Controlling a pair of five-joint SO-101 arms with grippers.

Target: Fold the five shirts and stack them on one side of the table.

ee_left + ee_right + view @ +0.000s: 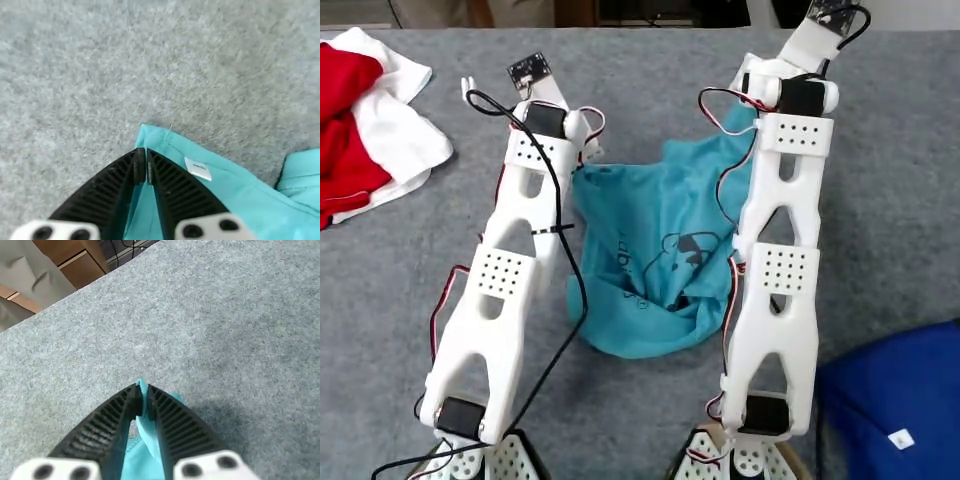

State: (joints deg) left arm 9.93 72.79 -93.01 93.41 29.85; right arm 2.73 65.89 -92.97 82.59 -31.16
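A teal shirt point(660, 250) lies crumpled on the grey table between my two arms. One corner of it is drawn up toward the right arm's wrist point(790, 100). My left gripper point(145, 162) is shut on the shirt's hemmed edge point(225, 185), close to a small white tag point(197, 168) and low over the table. My right gripper point(141, 400) is shut on a pinch of the teal fabric point(145, 432), held above the cloth surface. In the high view the left arm's wrist point(545, 120) sits at the shirt's far left corner.
A red shirt point(345, 120) and a white shirt point(405, 135) lie heaped at the far left. A dark blue shirt point(895, 410) lies at the near right corner. Wooden furniture point(75, 260) stands beyond the table's far edge.
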